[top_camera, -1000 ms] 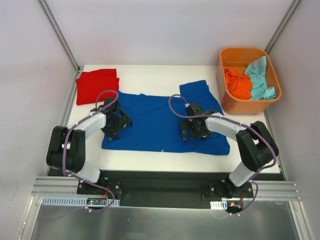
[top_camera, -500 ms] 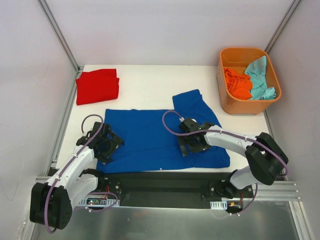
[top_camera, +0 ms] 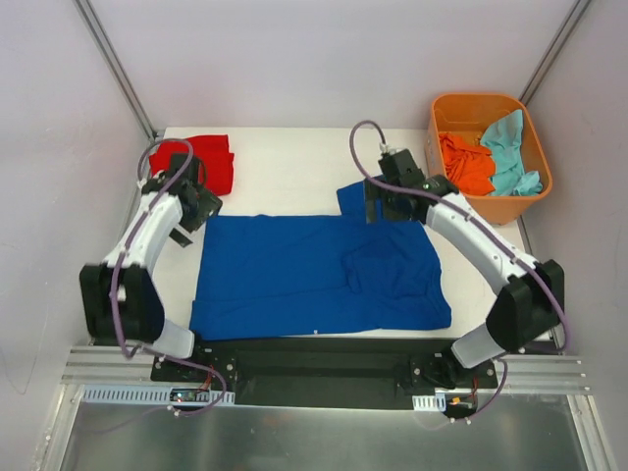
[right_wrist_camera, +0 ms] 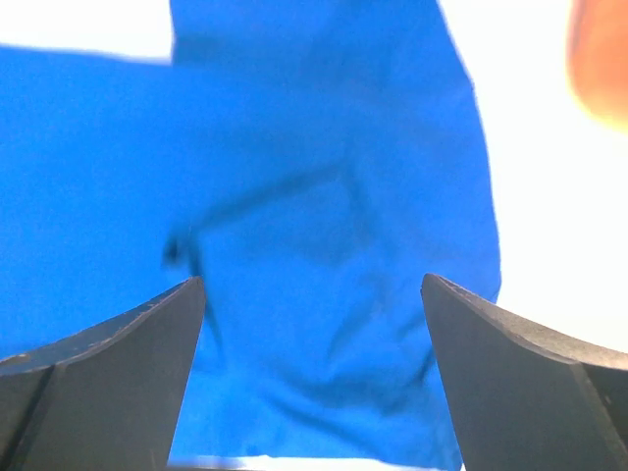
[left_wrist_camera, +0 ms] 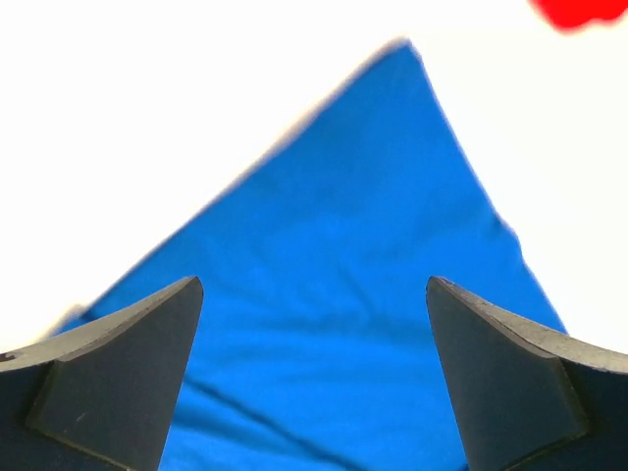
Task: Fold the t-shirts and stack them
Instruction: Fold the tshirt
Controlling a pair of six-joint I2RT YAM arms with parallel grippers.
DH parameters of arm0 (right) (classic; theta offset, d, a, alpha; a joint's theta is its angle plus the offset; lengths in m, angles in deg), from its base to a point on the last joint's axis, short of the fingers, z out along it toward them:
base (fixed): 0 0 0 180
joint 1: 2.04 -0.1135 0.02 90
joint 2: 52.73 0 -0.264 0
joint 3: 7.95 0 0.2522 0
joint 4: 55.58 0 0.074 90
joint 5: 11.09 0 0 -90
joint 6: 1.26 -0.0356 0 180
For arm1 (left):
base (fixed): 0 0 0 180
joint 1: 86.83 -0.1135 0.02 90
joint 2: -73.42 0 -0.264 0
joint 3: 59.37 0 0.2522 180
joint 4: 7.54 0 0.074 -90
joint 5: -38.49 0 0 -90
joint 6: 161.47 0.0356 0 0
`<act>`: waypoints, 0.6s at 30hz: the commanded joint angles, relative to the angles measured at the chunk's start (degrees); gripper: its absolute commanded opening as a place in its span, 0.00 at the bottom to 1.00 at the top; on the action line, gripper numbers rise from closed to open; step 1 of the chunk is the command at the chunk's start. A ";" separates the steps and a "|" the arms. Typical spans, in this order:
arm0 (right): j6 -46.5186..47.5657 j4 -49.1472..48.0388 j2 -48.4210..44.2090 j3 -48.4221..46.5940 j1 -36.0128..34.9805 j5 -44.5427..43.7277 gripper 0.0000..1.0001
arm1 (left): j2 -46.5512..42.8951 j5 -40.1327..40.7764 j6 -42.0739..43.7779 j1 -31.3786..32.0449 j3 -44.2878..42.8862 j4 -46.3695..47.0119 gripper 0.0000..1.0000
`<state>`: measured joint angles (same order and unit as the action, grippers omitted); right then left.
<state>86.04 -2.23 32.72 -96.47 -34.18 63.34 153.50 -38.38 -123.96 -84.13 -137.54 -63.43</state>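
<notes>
The royal-blue t-shirt lies spread flat on the white table, no lettering showing. My left gripper is open and empty at the shirt's far left corner; in the left wrist view blue cloth lies between its fingers. My right gripper is open and empty over the shirt's far right sleeve; in the right wrist view it looks down on wrinkled blue cloth. A folded red t-shirt lies at the far left, partly behind the left arm. Orange and teal shirts lie in the tub.
The rigid orange plastic tub stands at the far right corner of the table. White table shows between the red shirt and the tub. Grey walls close in the left, right and back sides.
Both arms have swung from over the shirt to its far edge. The blue shirt now lies flatter and nearer the front, with its right sleeve spread.
</notes>
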 commanded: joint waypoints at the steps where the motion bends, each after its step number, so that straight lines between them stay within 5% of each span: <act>1: 4.90 -0.22 8.84 -10.65 5.50 4.47 0.97 | 14.97 2.25 7.13 -1.73 -13.00 -1.73 0.96; 8: 8.06 1.63 27.63 -29.46 12.97 10.39 0.97 | 33.02 5.77 10.56 -2.35 -31.28 -3.48 0.75; 18: 11.58 -1.01 43.83 -44.14 16.41 12.85 0.97 | 46.13 3.13 11.36 -3.93 -37.90 -5.50 0.59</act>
<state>95.63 -2.16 72.50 -134.24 -18.81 73.55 197.30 -35.65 -114.01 -87.67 -172.79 -65.66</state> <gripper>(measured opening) 0.966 0.613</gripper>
